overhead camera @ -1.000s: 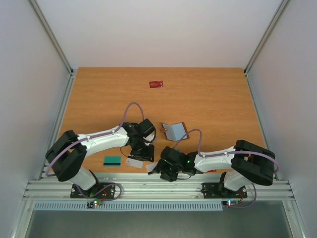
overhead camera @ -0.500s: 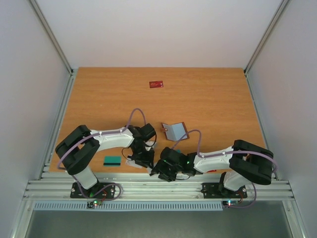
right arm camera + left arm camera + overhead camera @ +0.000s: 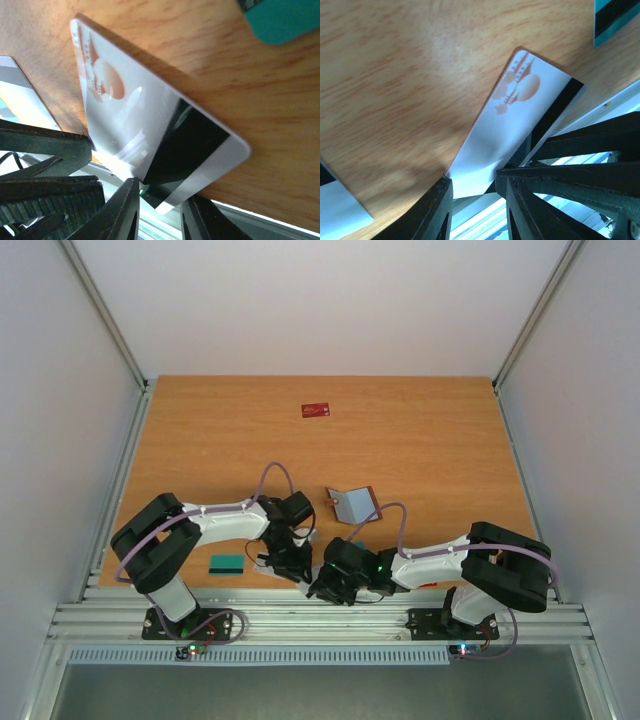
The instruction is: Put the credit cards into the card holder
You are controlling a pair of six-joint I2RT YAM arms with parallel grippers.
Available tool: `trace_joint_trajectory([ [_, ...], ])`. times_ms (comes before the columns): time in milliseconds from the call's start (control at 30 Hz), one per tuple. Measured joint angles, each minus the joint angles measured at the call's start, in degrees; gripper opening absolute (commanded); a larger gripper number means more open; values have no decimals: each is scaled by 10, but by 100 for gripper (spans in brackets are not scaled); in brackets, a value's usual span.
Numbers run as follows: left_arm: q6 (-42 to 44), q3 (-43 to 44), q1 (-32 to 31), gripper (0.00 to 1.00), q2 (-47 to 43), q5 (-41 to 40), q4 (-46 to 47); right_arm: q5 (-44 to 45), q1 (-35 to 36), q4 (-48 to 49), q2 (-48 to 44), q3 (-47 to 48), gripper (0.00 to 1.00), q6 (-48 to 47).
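Note:
Both grippers sit low at the table's near edge. My left gripper (image 3: 476, 189) (image 3: 289, 562) is part open just over the near end of a white credit card (image 3: 512, 112) that has an orange print and a black stripe and lies slanted over the wood. Just to its right, my right gripper (image 3: 161, 202) (image 3: 323, 586) is closing on a second white striped card (image 3: 150, 125). Teal cards lie at the left (image 3: 227, 563) and, half hidden, behind the right gripper (image 3: 357, 545). A red card (image 3: 316, 409) lies far back. The card holder (image 3: 352, 503) stands open mid-table, grey-blue lining showing.
The metal rail (image 3: 300, 622) runs right along the front edge under both grippers. The two wrists are almost touching. White walls close in the table on three sides.
My right gripper's jaws are closing onto the white card. The left arm has drawn in and slid slightly toward the front edge.

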Motion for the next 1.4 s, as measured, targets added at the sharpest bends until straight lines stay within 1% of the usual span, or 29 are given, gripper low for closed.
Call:
trace_joint_trajectory([
  [100,-2,0,-2,31,1,8,4,-2,-1,-3,-2,0,16,-3],
  [167,-2,0,-5,31,3,13,7,-1,-3,-6,-8,0,14,-6],
  [467,-6,-7,-6,31,5,35,26,4,-7,-45,-33,7,11,-32],
  [867,-29,-11,-5,31,-5,45,32,-15,-25,-72,-40,20,1,-81],
  [1067,-36,-8,-5,31,-28,38,17,-26,-33,-105,-44,40,1,-100],
  [1167,-38,11,-5,31,-49,22,-8,-28,-41,-120,-59,49,1,-110],
  [1400,-28,107,-5,36,-117,-49,-87,-40,-73,-174,-117,56,1,-159],
])
